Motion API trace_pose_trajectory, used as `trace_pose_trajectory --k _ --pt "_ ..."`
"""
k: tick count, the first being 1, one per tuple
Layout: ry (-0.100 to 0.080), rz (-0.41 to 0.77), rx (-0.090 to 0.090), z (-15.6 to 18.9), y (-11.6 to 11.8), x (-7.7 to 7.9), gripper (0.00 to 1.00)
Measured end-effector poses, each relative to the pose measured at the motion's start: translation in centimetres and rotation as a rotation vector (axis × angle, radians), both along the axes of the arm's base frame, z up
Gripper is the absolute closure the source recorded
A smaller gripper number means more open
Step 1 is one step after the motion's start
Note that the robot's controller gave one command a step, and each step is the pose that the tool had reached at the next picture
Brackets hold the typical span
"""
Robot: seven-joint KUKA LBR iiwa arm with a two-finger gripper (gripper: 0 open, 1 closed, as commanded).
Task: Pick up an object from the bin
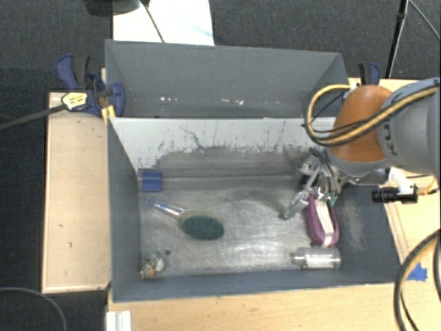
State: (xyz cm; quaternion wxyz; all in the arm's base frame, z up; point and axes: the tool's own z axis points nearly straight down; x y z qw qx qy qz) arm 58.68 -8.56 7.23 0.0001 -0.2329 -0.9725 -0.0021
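arm (413, 129): fat grey rounded link, smooth matte shell, with a darker ring where it meets the wrist. the wrist carries an orange cover (362, 133), dome-shaped and glossy, with a pale highlight on top. cables (322, 112): one yellow, one black, side by side, curved round the cover's left side and back over the grey link. under the link sits a small white block (396, 178) with a black stub (394, 196) sticking out of it. gripper (311, 188): bare silver metal, a cluster of small brackets and linkages below the orange cover, with thin wires tucked in.
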Motion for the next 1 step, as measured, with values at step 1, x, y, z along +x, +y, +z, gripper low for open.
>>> trace_pose_trajectory --k 1 --pt "-0.004 0.032 0.005 1.19 -5.36 -1.4 0.0"
